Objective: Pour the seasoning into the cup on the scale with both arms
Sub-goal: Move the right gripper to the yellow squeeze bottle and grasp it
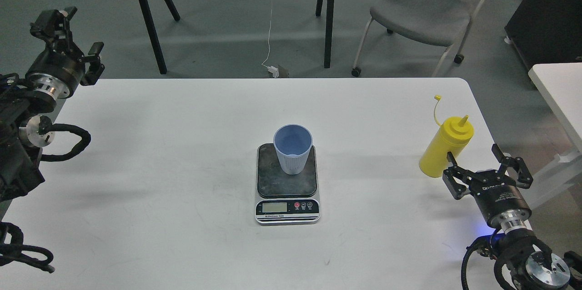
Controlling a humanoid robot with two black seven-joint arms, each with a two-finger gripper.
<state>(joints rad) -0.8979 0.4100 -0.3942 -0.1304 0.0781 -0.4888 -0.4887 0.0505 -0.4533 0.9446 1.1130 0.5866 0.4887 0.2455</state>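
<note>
A light blue ribbed cup stands upright on the dark plate of a small digital scale at the middle of the white table. The yellow seasoning bottle stands upright near the table's right edge, its tethered cap hanging off on a strap. My right gripper is open, just in front and to the right of the bottle's base, apart from it. My left gripper is open and empty at the far left, above the table's back left corner.
A grey chair and black table legs stand on the floor beyond the table. Another white table's corner is at the right. A white cable lies on the floor.
</note>
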